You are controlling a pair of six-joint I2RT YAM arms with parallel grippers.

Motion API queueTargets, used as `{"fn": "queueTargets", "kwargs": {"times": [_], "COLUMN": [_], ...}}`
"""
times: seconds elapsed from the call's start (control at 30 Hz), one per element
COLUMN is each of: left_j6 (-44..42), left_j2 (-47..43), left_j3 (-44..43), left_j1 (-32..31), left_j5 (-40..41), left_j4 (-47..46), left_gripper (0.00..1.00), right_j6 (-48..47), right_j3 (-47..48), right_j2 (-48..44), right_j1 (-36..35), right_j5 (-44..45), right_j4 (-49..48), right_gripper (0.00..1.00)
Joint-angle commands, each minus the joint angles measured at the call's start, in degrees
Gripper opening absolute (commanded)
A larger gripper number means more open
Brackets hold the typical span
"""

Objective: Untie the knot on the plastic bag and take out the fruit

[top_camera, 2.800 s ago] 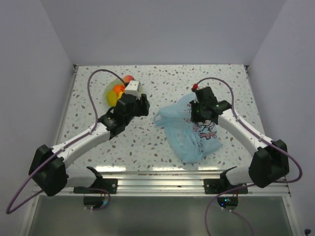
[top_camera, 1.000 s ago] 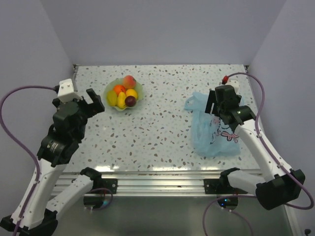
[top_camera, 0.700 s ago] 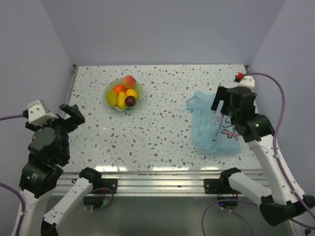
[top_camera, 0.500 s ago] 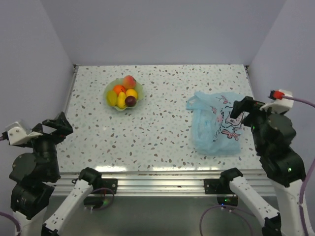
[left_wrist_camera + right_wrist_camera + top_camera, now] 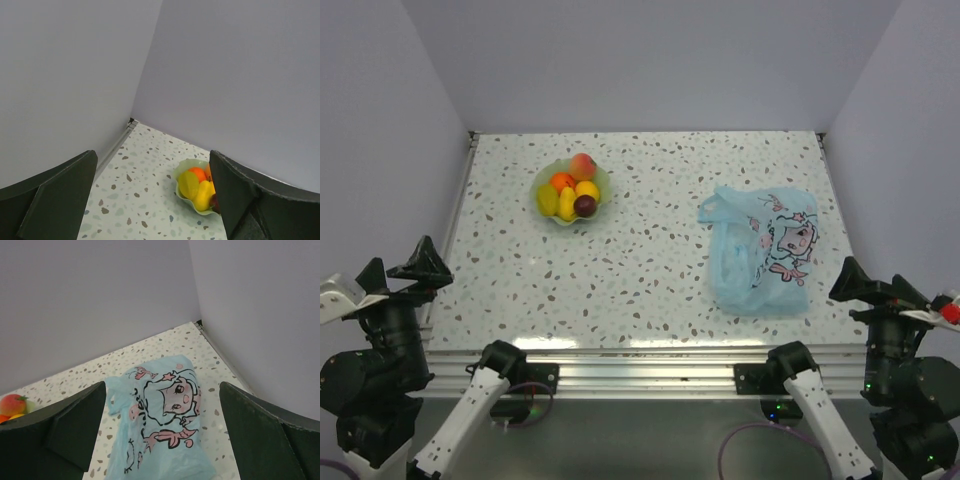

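Observation:
The light-blue plastic bag (image 5: 760, 250) lies flat and limp on the right of the table, its cartoon print facing up (image 5: 165, 415). Its handle end (image 5: 715, 210) lies loose, and the knot is out of view. The fruit (image 5: 570, 190), several yellow, orange, peach and dark purple pieces, sits in a pale green bowl (image 5: 603, 180) at the back left, also seen in the left wrist view (image 5: 197, 182). My left gripper (image 5: 400, 270) is open at the near left edge, far from the bowl. My right gripper (image 5: 875, 285) is open at the near right corner, apart from the bag. Both are empty.
Grey walls close the table on the left, back and right. A metal rail (image 5: 640, 365) runs along the near edge with both arm bases on it. Speckled tabletop (image 5: 650, 250) lies between the bowl and the bag.
Both arms have drawn back from the table to its near corners. The right gripper has left the bag, which now lies flat. The left gripper has moved away from the bowl.

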State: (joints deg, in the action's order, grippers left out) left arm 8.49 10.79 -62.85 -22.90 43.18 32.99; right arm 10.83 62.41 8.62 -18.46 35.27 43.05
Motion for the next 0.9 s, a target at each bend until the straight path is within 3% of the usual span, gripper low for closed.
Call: {"fn": "queueTargets", "kwargs": {"times": [0.0, 0.87], "left_j6": [-3.13, -1.20], "left_j2": [0.99, 2.66], "left_j3": [1.41, 9.23], "left_j1": [0.31, 0.31], "left_j5": [-2.13, -2.66], "left_j4": [-3.98, -9.34], "left_gripper": [1.00, 1.00], "right_j6": [-1.51, -1.60], "right_j3": [-1.33, -2.29], "right_j2": [-1.32, 3.59], "right_j1": [0.09, 0.09], "right_j5": [1.56, -0.72], "right_j4": [-1.30, -1.47], "right_gripper": [0.99, 0.99]}}
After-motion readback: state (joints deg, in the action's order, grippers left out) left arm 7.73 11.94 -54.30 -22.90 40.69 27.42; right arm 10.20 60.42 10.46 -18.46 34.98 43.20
